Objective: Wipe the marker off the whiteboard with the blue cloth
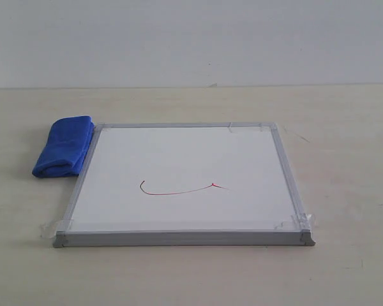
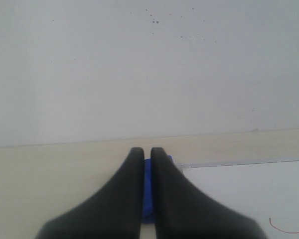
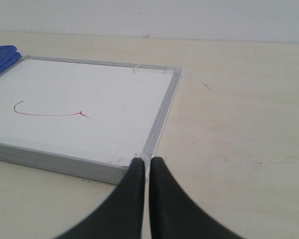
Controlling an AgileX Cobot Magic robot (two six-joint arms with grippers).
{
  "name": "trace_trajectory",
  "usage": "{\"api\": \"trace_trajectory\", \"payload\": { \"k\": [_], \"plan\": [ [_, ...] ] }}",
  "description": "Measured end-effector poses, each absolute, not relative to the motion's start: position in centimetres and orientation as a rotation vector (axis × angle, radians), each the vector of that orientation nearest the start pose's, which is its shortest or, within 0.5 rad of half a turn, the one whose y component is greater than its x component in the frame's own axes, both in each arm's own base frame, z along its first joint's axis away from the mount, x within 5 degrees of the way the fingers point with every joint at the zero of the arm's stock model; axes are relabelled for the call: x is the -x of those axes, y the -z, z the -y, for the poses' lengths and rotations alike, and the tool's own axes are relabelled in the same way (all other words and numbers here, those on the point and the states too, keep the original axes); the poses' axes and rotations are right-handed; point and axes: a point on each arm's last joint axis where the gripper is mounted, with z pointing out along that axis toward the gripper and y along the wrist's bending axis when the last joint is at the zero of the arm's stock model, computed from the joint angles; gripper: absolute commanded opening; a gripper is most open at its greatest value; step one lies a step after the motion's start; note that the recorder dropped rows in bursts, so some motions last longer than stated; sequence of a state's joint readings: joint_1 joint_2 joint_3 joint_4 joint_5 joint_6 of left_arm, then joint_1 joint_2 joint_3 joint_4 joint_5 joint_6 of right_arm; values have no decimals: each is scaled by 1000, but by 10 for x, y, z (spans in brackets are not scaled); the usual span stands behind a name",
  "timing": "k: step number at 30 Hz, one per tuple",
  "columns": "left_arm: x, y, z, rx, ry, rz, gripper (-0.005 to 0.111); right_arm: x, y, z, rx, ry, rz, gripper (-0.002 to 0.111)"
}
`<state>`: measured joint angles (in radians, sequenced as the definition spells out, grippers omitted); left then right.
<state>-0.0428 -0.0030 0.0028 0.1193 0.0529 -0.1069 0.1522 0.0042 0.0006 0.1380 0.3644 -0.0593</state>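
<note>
Lying flat on pale wood-tone table (image 1: pixel 345 191), whiteboard (image 1: pixel 179 153): white square, silver-grey frame, grey corner caps, clear tape at corners. Marker (image 1: pixel 172 193): thin red shallow curve, small hook each end (on board's near half in exterior view). Blue cloth (image 1: pixel 64 146): thick royal-blue rolled bundle against frame's far-left outer edge. Plain pale wall (image 1: pixel 191 38) behind. Left gripper (image 2: pixel 146 150), right gripper (image 3: pixel 146 162): fingers nearly together, thin slit between, holding nothing.
</note>
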Motion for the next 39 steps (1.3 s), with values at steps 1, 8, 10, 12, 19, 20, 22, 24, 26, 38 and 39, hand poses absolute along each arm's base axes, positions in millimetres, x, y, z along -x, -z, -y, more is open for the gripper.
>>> {"api": "trace_trajectory", "payload": {
  "k": [1,8,10,12,19,20,22,24,26,38,39],
  "plan": [
    [-56,-208,2,-37,20,-1535,4,-52,-180,-12,111,-200,-1851,0],
    [-56,-208,2,-37,20,-1535,4,-52,-180,-12,111,-200,-1851,0],
    [-56,-208,2,-37,20,-1535,4,-52,-180,-12,111,-200,-1851,0],
    [-56,-208,2,-37,20,-1535,4,-52,-180,-12,111,-200,-1851,0],
    [-56,-208,2,-37,20,-1535,4,-52,-180,-12,111,-200,-1851,0],
    [-56,-208,2,-37,20,-1535,4,-52,-180,-12,111,-200,-1851,0],
    [-56,-208,2,-37,20,-1535,4,-52,-180,-12,111,-200,-1851,0],
    [-56,-208,2,-37,20,-1535,4,-52,-180,-12,111,-200,-1851,0],
    [-56,-208,2,-37,20,-1535,4,-52,-180,-12,111,-200,-1851,0],
    [-49,-243,2,53,122,-1438,4,-52,-180,-12,111,-200,-1851,0],
    [-47,-251,1,62,133,-1423,4,-52,-180,-12,111,-200,-1851,0]
  ]
}}
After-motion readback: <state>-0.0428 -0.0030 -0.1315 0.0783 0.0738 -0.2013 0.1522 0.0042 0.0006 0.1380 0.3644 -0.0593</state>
